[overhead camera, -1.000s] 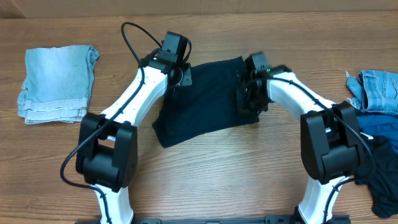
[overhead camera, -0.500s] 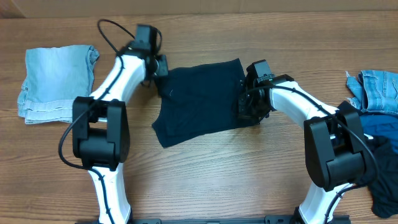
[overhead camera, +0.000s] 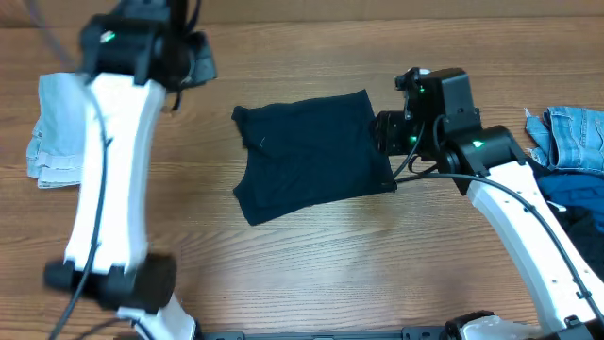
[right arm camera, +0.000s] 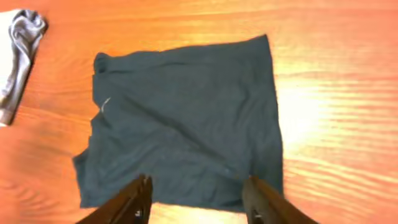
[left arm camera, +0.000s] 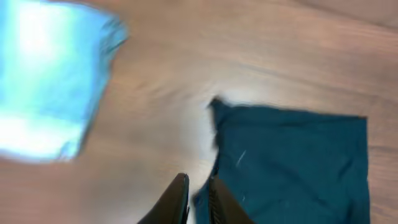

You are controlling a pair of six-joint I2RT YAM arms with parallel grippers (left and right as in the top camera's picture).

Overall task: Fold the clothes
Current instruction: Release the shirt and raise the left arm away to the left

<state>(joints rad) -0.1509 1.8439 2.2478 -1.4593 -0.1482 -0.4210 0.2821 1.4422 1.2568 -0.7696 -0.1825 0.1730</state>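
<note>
At the centre of a wooden table (overhead camera: 311,274), a dark navy garment (overhead camera: 311,156) lies flat, folded to a rough rectangle. Its long axis runs left to right on a slight tilt, the right end nearer the far edge. Folded light-blue denim (overhead camera: 57,123) sits far left, well apart from it, and a heap of denim and dark clothes (overhead camera: 571,137) crowds the right edge. The left arm (overhead camera: 109,189) rears tall over the left side. Its left gripper (left arm camera: 198,199) hangs above bare wood beside the garment's corner, fingers nearly together and empty. The right arm (overhead camera: 510,208) reaches in from the right, and its right gripper (right arm camera: 196,182) is spread wide above the garment's edge, holding nothing.
</note>
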